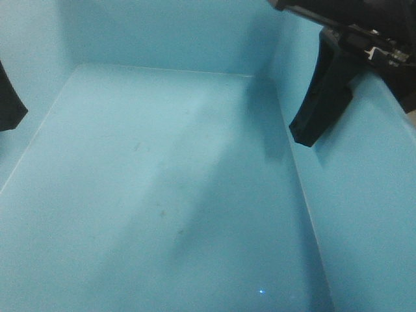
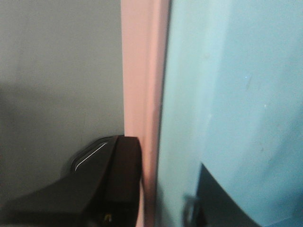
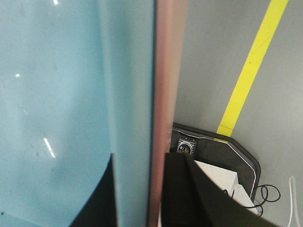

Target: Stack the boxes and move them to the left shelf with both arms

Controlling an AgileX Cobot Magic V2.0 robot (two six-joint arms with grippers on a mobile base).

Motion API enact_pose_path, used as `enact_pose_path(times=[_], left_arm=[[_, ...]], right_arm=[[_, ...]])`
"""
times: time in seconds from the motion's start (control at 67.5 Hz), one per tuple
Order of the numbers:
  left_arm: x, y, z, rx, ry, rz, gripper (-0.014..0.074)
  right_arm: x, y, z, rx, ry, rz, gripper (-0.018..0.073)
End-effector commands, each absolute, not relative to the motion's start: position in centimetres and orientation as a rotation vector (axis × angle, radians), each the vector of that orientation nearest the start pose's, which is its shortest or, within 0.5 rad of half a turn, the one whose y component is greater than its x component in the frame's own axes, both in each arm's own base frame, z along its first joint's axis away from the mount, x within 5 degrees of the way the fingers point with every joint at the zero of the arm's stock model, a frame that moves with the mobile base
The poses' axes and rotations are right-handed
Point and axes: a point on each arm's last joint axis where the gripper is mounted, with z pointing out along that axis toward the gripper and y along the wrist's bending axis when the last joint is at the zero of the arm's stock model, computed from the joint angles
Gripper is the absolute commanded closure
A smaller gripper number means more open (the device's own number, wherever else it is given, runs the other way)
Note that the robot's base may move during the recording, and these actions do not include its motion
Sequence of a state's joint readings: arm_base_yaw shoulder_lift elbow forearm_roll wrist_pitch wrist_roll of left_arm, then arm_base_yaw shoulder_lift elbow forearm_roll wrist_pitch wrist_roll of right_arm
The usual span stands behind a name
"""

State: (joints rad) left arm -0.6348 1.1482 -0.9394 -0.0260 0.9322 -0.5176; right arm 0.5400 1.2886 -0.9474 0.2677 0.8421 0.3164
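The light blue box fills the front view, seen from above into its bare inside. It sits nested in the salmon pink box, whose wall runs alongside the blue wall. My left gripper is shut across both walls, one finger outside the pink and the other inside the blue. My right gripper clamps the opposite side the same way, over the pink wall and the blue wall. Its inner finger shows inside the box. The left shelf is out of view.
Grey floor lies below the boxes in both wrist views. A yellow floor line runs diagonally at the right. Under the right gripper sits the robot's black base with a white part and a loose cable.
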Motion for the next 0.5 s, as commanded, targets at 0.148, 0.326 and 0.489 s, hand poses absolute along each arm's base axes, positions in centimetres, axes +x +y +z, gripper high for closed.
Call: enact_pose_path(times=[0.148, 0.326, 0.489], left_arm=[[17.36, -11.65, 32.33, 0.175, 2.619, -0.311, 0.0599], [17.36, -11.65, 32.33, 0.175, 2.619, -0.311, 0.0599], [17.36, -11.65, 32.33, 0.175, 2.619, -0.311, 0.0599]], right_arm=[[20.67, 12.76, 29.57, -0.214, 2.679, 0.421, 0.0499], [20.67, 12.76, 29.57, -0.214, 2.679, 0.421, 0.0499], [20.67, 12.76, 29.57, -0.214, 2.679, 0.421, 0.0499]])
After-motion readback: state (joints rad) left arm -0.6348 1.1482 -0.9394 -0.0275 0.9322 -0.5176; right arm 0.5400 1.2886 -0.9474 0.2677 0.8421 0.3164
